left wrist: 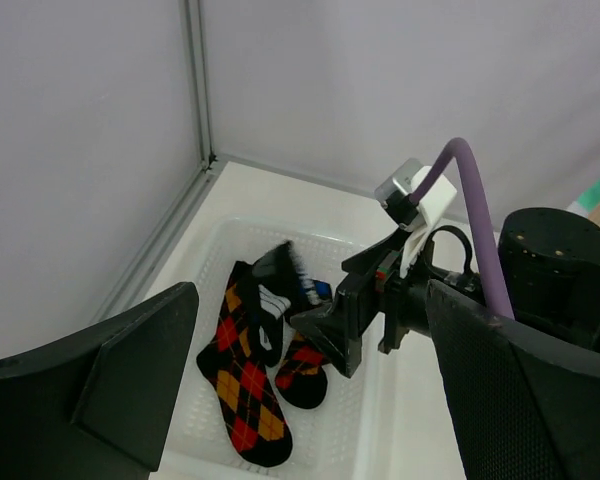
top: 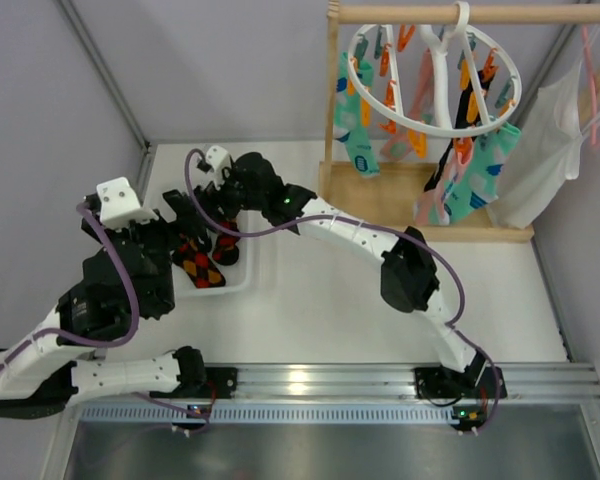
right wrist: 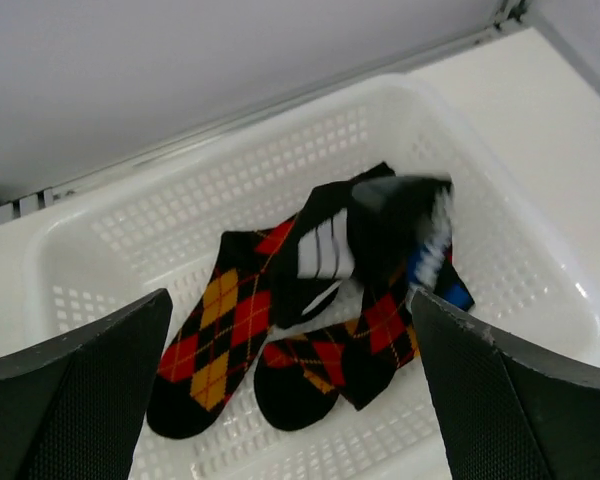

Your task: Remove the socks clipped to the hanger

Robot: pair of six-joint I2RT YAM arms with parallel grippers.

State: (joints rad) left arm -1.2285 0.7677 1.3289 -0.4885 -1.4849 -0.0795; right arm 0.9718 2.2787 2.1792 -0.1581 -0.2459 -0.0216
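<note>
Right wrist view: right end effector (right wrist: 290, 300) spread above the white mesh plastic basket (right wrist: 280, 113); it should lift straight up first.

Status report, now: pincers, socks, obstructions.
Left pincer open, right pincer open, both above the basket. Some socks not yet off the hanger. No obstruction seen.
</note>
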